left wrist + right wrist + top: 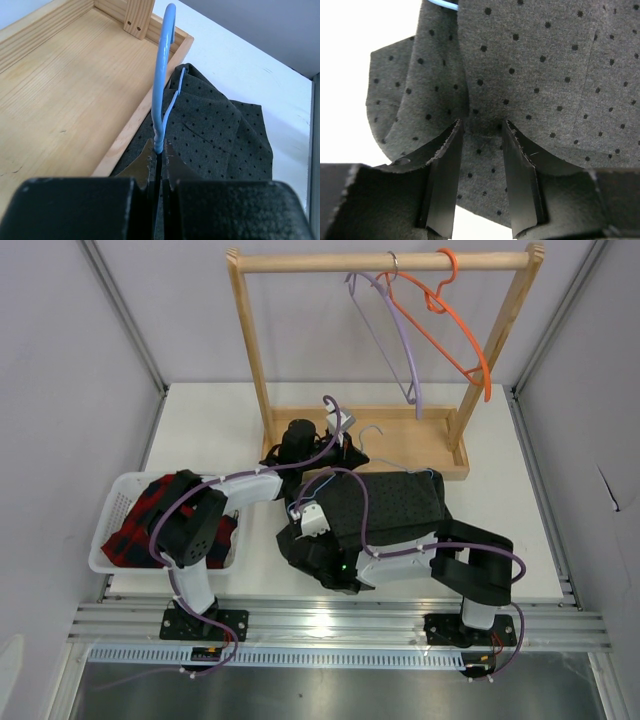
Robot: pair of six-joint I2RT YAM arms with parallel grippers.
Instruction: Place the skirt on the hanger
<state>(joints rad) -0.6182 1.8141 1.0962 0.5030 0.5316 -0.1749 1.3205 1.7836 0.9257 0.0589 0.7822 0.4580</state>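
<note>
Top external: white tabletop, grey panel walls left and right, aluminium rail along near edge. Count: two arms. One wooden clothes rack at far side, carrying two hangers: one lilac wire hanger, one thicker orange hanger. One white slatted basket at left, holding one red-and-navy plaid garment. One dark charcoal dotted skirt lying mid-table, just in front of rack base. One thin pale-blue wire hanger, hook sticking out past skirt's edge. Left gripper clamped tight on hanger neck. Right gripper down on skirt, fingers part-way apart, cloth between; can't tell if pinched.
</note>
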